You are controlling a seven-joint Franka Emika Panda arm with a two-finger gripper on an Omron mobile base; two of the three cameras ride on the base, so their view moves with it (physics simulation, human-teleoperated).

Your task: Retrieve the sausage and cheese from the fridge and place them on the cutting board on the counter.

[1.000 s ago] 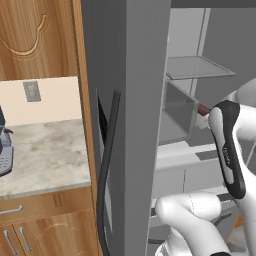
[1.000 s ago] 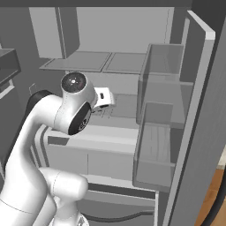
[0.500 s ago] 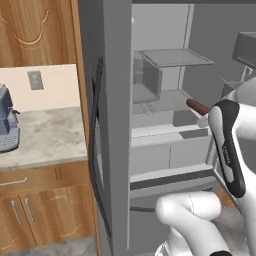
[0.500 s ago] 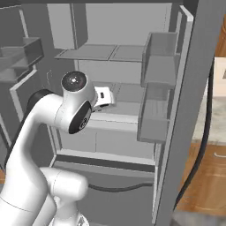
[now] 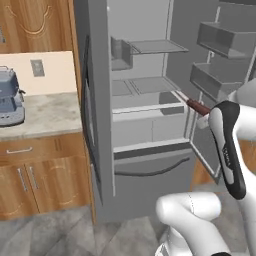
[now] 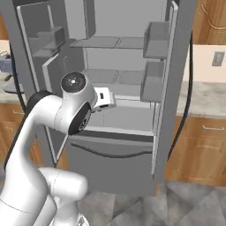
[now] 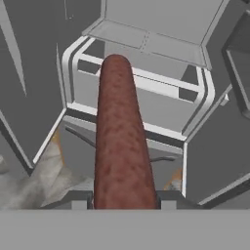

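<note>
The sausage (image 7: 122,146) is a long dark red-brown rod that runs up the middle of the hand view, and my gripper (image 7: 124,197) is shut on its near end. In the left base view the sausage (image 5: 196,105) pokes out leftward from behind my forearm, in front of the open fridge (image 5: 145,100). The fridge (image 6: 119,66) stands with both doors swung wide and bare grey shelves. My white hand (image 6: 104,98) hangs in front of its middle shelf. The counter (image 5: 47,115) lies to the fridge's left. The cheese and the cutting board are out of view.
A grey coffee machine (image 5: 10,102) stands on the counter, over wooden drawers (image 5: 30,150) with silver handles. The fridge's open doors (image 5: 92,110) (image 6: 176,79) flank my arm. More marble counter (image 6: 207,99) lies right of the fridge. Grey tiled floor (image 5: 60,235) spreads in front.
The whole picture has shifted: the base has backed away from the fridge, which now looks smaller and farther off. The sausage stays in my gripper, outside the shelves.
</note>
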